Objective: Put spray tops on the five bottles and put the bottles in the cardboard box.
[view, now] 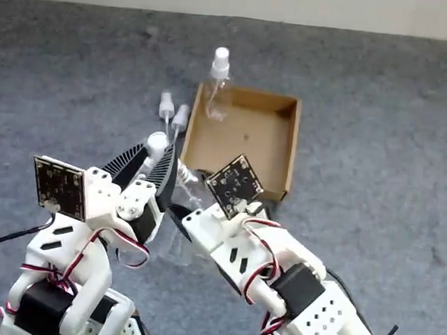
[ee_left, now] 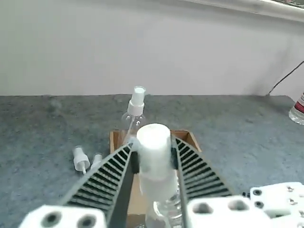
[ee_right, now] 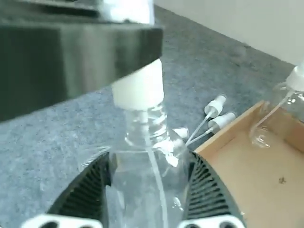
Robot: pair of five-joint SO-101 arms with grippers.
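- Left gripper [ee_left: 153, 154], just left of centre in the high view, is clamped on a white spray top [ee_left: 153, 135] sitting on the neck of a clear bottle [ee_right: 142, 147]
- Right gripper [ee_right: 148, 168] grips that bottle's body
- Cardboard box [view: 255, 143], upper centre, holds one capped bottle [view: 217, 87] upright in its far left corner
- Two loose spray tops [view: 167, 103] lie just left of the box

the table [view: 380, 93] has a grey, carpet-like top that runs back to a pale wall [view: 294, 3]. an open cardboard box [view: 292, 145] sits flat on it near the middle. two loose spray tops [view: 166, 105] lie side by side just outside one wall of the box, their thin tubes pointing toward the arms. a black cable [view: 7, 238] trails across the near edge.
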